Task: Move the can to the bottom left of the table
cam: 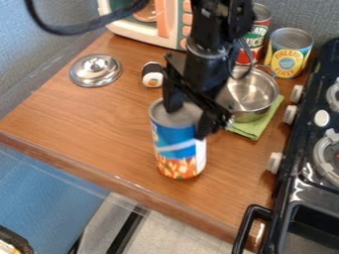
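Can (177, 144) stands upright, near the front edge of the table (99, 119), about midway along it, left of the pot and stove. The claw (188, 124) is over its top, set wide, one finger in front of the metal lid and the other by its right rim; whether either touches cannot be told. The claw hides part of the lid, and the can's far side is out of sight. Its round wall wears a blue label with orange food pictured low down. Right of the claw, a shiny metal pot (253, 94), partly behind the arm, sits on a green cloth (255, 126). Behind it are a yellow-labelled can (289, 52) and a red one (257, 32), the latter partly covered by the arm. Left of the arm lie a small dark-and-white piece (152, 75), hard to name, and a round, domed metal lid with a knob (95, 70). A pale toy oven (136, 22) is cut off at the top, and the black stove (301, 178), with white knobs, at the right. The table has brown wood grain.
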`<state>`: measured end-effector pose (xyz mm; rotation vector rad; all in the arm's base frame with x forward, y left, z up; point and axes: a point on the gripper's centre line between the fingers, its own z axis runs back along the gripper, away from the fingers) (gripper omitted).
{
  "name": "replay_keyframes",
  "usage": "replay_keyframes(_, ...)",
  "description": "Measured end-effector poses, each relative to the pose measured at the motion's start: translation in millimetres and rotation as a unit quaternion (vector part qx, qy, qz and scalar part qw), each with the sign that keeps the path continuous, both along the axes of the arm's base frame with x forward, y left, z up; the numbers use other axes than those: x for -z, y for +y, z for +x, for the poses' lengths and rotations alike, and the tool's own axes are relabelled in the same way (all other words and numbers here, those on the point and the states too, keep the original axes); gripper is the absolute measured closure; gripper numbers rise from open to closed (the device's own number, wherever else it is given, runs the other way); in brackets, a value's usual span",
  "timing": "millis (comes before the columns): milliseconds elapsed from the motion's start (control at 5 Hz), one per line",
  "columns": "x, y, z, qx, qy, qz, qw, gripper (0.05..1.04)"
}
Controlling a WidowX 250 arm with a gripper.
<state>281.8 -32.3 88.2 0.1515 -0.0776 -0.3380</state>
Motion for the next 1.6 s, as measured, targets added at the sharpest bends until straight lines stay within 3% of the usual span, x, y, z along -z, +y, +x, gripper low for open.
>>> replay_keyframes(400, -1.9, 54, 18, -0.071, 0.020, 0.031, 0.9968, 0.083)
replay_keyframes(800, -0.9, 92, 7, -0.084, 0.061, 0.092, 0.9904, 0.083)
replay_keyframes(1200, 2.5, 132, -2, -0.120, 0.057, 0.120, 0.9838, 0.083)
replay_keyframes(1400, 4.2, 137, -5, -0.130, 0.063, 0.105, 0.9839, 0.083)
replay_keyframes(1600, 0.7, 132, -13, -0.116, 0.069, 0.061, 0.9889, 0.083)
